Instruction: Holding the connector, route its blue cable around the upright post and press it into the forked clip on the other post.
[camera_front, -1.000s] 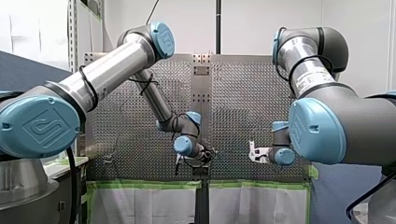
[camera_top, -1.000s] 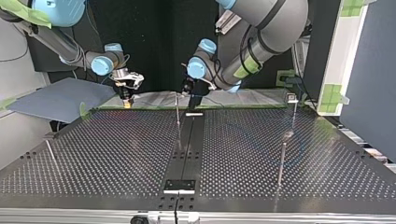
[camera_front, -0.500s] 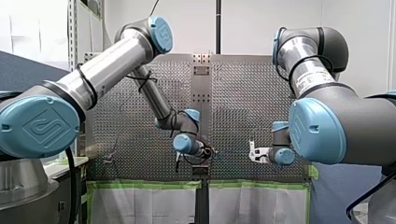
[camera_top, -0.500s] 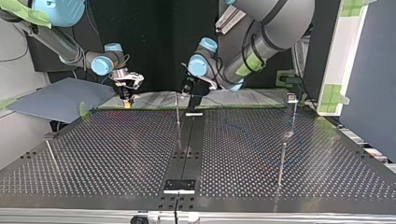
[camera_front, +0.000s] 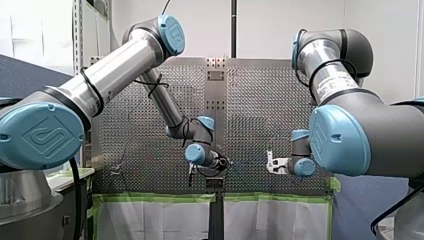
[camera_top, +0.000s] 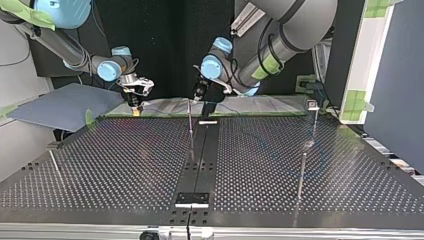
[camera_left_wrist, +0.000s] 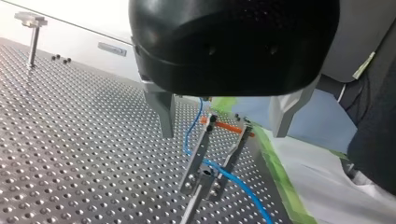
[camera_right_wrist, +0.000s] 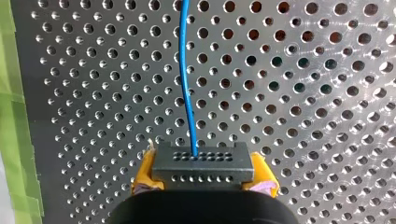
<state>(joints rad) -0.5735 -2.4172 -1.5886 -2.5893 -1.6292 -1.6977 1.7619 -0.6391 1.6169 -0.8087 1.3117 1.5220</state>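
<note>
Right wrist view: my right gripper (camera_right_wrist: 203, 173) has its yellow pads (camera_right_wrist: 144, 173) clamped on both ends of a dark grey connector (camera_right_wrist: 203, 161). Its blue cable (camera_right_wrist: 186, 84) runs straight ahead over the perforated table (camera_right_wrist: 303, 93). In the left wrist view, my left gripper (camera_left_wrist: 224, 116) is spread wide, with nothing between its metal fingers (camera_left_wrist: 163, 112). The cable curves past the forked clip (camera_left_wrist: 200, 156) just under them. In the top view this gripper hangs at upper centre, beside a thin upright post (camera_top: 190, 120).

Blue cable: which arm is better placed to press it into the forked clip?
Probably left: my left gripper hangs open by the forked clip, where the blue cable passes. My right gripper is shut on the connector, away from it.
</note>
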